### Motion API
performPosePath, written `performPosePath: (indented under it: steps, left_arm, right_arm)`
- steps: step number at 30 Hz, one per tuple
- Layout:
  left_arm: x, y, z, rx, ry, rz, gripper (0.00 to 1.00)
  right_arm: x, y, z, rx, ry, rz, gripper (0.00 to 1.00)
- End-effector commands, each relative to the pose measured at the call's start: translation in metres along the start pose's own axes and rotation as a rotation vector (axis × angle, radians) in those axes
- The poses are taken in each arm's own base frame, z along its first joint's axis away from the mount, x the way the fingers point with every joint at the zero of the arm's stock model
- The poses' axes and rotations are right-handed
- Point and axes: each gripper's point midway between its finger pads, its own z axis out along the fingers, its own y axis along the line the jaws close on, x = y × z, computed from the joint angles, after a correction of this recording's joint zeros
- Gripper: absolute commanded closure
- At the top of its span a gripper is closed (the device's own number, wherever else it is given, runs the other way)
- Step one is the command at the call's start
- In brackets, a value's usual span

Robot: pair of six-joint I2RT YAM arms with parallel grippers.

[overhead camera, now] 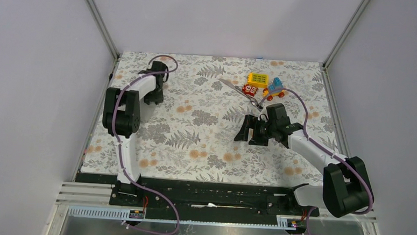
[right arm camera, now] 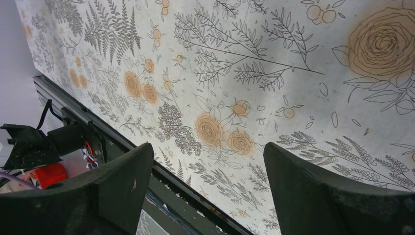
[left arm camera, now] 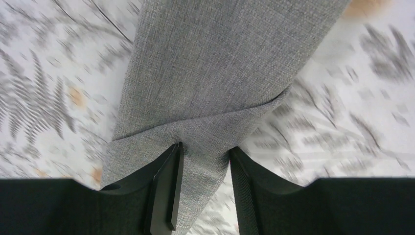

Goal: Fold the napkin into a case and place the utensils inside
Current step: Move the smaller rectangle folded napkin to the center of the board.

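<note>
The grey napkin (left arm camera: 215, 63) fills the upper middle of the left wrist view, moving with my left gripper over the floral tablecloth (left arm camera: 352, 98) with one corner folded over. My left gripper (left arm camera: 205, 149) straddles that folded corner, jaws half closed, both fingertips touching the cloth. The napkin looks sharp while the tablecloth around it is smeared. From above, the left gripper (overhead camera: 154, 97) is at the back left and hides the napkin. The silver utensils (overhead camera: 245, 94) lie at the back, right of the middle. My right gripper (overhead camera: 247, 129) hovers in front of them, open and empty, its jaws (right arm camera: 206, 147) wide over bare tablecloth.
A yellow toy block (overhead camera: 258, 78), a red one (overhead camera: 249, 89) and a blue one (overhead camera: 275, 86) sit right beside the utensils. Metal frame posts (overhead camera: 101, 20) and grey walls bound the table. The black base rail (right arm camera: 161, 181) runs along the near edge.
</note>
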Motion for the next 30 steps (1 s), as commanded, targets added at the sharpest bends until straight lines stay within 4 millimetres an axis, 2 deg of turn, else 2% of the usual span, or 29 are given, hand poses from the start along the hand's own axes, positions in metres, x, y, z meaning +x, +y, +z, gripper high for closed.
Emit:
performPosePath:
  steps: [1,3,7,11,14,16,18,20,23,24,28,30]
  left_arm:
    - [-0.001,0.041,0.034,-0.090,0.091,0.103,0.56]
    - [-0.005,0.061,0.038,-0.157,0.100,0.112,0.56]
    - [-0.010,0.086,0.039,-0.154,0.092,0.063,0.56]
    - [-0.017,0.085,0.033,-0.118,0.061,0.067,0.54]
    - [-0.013,0.086,0.027,-0.116,0.064,0.061,0.54]
    - [-0.015,0.087,0.018,-0.111,0.048,0.049,0.49]
    - [-0.028,0.088,-0.001,-0.099,0.002,0.020,0.44]
    - [-0.044,0.083,-0.029,-0.052,-0.063,-0.019,0.41]
    - [-0.065,0.061,-0.079,0.106,-0.163,-0.094,0.38]
    - [-0.070,0.049,-0.105,0.210,-0.201,-0.124,0.37]
    - [-0.065,0.009,-0.177,0.502,-0.303,-0.176,0.35]
    - [-0.053,-0.004,-0.205,0.612,-0.342,-0.176,0.24]
  right_arm:
    - [-0.008,0.017,-0.011,-0.069,-0.032,-0.049,0.10]
    - [-0.008,0.018,-0.013,-0.070,-0.031,-0.058,0.10]
    - [-0.005,0.019,-0.012,-0.077,-0.015,-0.057,0.10]
    - [-0.002,0.019,-0.013,-0.081,0.002,-0.050,0.10]
    - [-0.003,0.019,-0.017,-0.066,0.002,-0.058,0.10]
    - [-0.004,0.020,-0.021,-0.058,-0.003,-0.063,0.10]
    - [-0.005,0.021,-0.025,-0.051,-0.011,-0.069,0.10]
    - [-0.006,0.020,-0.029,-0.034,-0.023,-0.077,0.09]
    - [-0.012,0.013,-0.031,0.014,-0.063,-0.075,0.09]
    - [-0.015,0.009,-0.031,0.043,-0.081,-0.066,0.08]
    - [-0.043,-0.012,-0.025,0.176,-0.195,0.023,0.05]
    - [-0.064,-0.024,-0.024,0.251,-0.265,0.104,0.02]
